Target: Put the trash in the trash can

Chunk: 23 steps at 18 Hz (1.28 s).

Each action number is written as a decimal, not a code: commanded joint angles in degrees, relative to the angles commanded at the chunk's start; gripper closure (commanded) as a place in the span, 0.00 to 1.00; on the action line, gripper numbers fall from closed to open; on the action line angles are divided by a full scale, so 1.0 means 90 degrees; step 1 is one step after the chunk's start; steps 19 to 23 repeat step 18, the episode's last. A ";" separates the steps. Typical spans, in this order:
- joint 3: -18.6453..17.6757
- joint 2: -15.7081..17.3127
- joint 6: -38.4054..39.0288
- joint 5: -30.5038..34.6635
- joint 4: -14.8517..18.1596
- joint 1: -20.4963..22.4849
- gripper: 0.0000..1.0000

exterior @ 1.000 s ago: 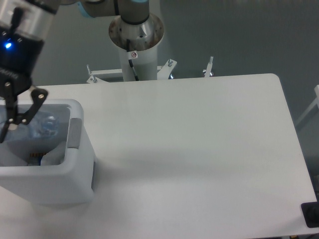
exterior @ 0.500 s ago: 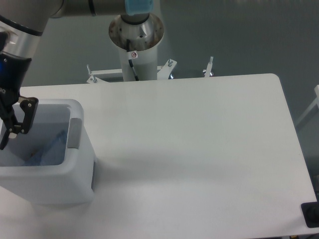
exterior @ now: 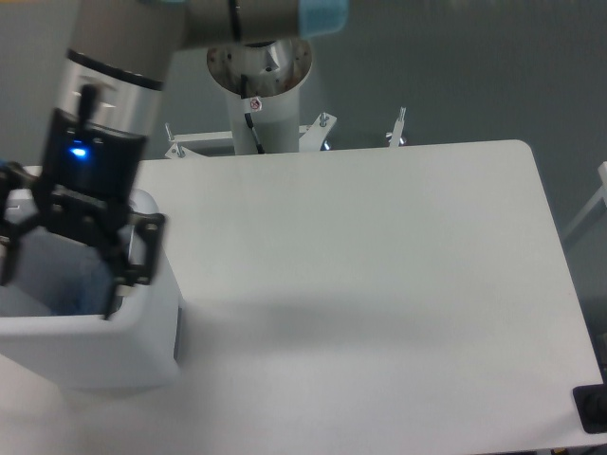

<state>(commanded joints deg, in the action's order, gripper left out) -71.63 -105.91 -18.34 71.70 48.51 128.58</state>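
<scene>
Trash can, big white boxy plastic bin, is parked at left edge of white table. No bottle or paper wad is seen on tabletop, so task is judged pretty much done. Bluish blur is glimpsed inside bin, can't be identified tbh. Black two-finger gripper is held over bin opening, fingers spread wide, nothing gripped as far as can be seen.

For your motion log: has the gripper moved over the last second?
Yes. The gripper shifted right, over the trash can opening.
</scene>
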 joint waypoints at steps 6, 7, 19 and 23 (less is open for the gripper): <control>-0.0263 0.0185 -0.1660 0.2108 0.0429 0.0128 0.00; -0.0341 0.0215 -0.2002 0.2285 0.0517 0.0137 0.00; -0.0791 0.0791 -0.3900 0.2541 0.1436 0.0870 0.00; -0.0791 0.0791 -0.3900 0.2541 0.1436 0.0870 0.00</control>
